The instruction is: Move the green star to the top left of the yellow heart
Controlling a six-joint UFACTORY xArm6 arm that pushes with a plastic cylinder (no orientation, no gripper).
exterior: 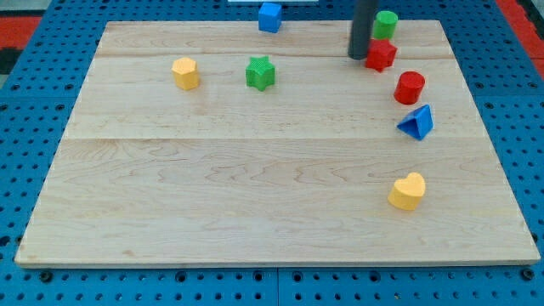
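The green star (261, 73) lies on the wooden board (255, 195) toward the view's top, left of centre. The yellow heart (408, 191) lies toward the view's bottom right. The dark rod comes down from the view's top edge and my tip (358, 56) rests on the board right beside the left side of the red star (381, 54), well to the right of the green star and far above the yellow heart.
A yellow hexagonal block (185, 73) lies left of the green star. A blue cube (269, 16) sits at the board's top edge. A green cylinder (386, 23), a red cylinder (409, 87) and a blue triangle (416, 123) stand along the right side.
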